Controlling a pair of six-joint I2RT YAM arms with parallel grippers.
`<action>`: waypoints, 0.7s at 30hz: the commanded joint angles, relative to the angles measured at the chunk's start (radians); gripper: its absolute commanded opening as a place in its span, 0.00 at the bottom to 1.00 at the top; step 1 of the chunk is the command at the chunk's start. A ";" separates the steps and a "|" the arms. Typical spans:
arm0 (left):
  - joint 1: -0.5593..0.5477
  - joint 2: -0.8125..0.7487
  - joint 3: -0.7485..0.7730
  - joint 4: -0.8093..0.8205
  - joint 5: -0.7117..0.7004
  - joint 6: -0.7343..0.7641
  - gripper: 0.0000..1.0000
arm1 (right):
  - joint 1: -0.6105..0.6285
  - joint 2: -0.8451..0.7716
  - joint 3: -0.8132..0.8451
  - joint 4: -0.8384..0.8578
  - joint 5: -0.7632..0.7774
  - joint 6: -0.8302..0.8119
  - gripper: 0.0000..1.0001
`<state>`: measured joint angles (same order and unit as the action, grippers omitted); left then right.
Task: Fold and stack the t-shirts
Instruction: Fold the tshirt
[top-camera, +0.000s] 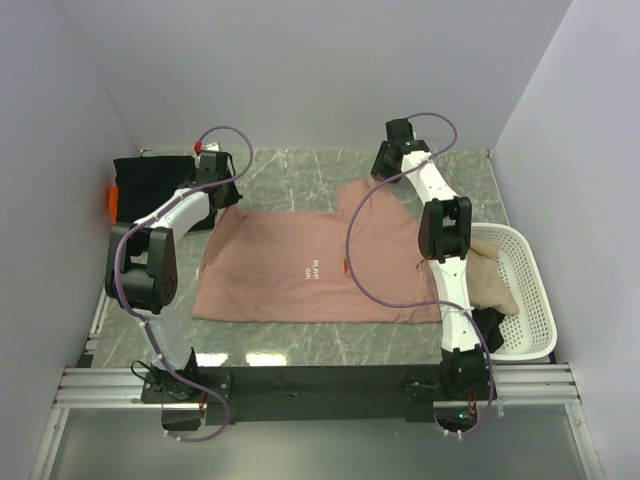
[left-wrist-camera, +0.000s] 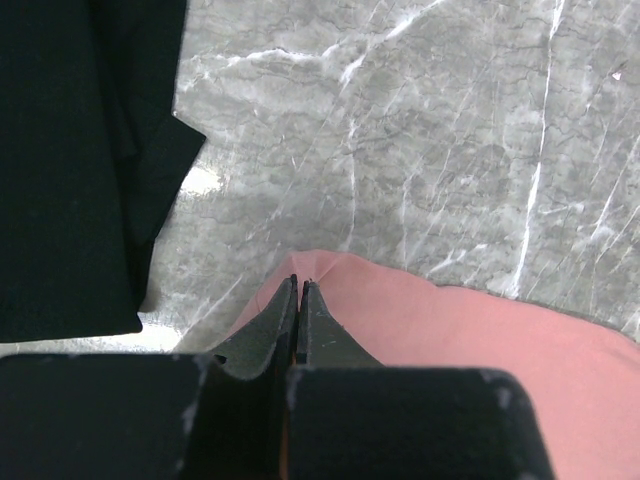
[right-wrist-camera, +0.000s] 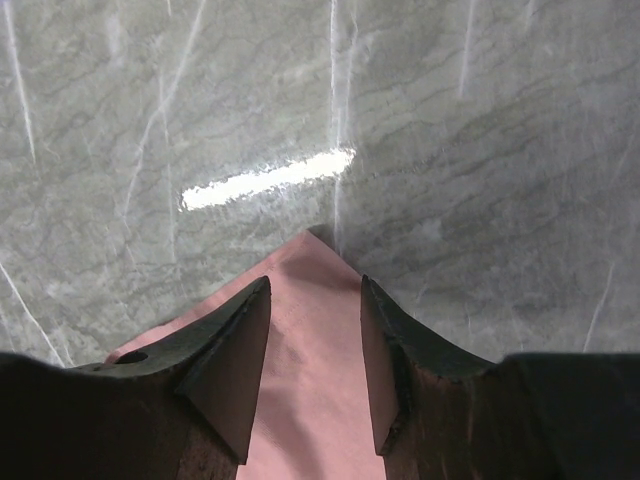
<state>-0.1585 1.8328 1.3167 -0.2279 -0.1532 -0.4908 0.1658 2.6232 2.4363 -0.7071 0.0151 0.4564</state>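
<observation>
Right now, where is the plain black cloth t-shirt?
Overhead view: the plain black cloth t-shirt lies folded at the marble table's far-left corner, beside the left gripper pinching the dusty-pink t-shirt.

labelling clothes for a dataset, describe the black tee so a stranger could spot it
On the grey marble table, go to the far left corner by the wall. The black tee lies there in a compact block. Unlike the pink tee spread flat mid-table, it is plain, dark and much smaller in outline.

pink t-shirt (top-camera: 300, 270) flat mid-table (top-camera: 300, 170), print up. left gripper (top-camera: 228, 200) at its far-left corner, right gripper (top-camera: 382, 172) at far-right sleeve. black t-shirt (top-camera: 150, 180) far left, basket (top-camera: 535, 290) right.
</observation>
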 joint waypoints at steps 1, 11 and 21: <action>0.001 -0.053 -0.001 0.022 0.020 0.003 0.01 | 0.005 0.005 0.006 -0.014 0.022 0.016 0.48; 0.002 -0.078 -0.008 0.021 0.027 0.001 0.00 | 0.000 0.037 0.043 -0.071 0.023 0.053 0.45; 0.002 -0.104 -0.033 0.027 0.024 0.006 0.01 | -0.006 0.032 0.000 -0.075 -0.001 0.080 0.11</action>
<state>-0.1585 1.7901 1.2953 -0.2295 -0.1421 -0.4908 0.1646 2.6453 2.4599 -0.7761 0.0177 0.5220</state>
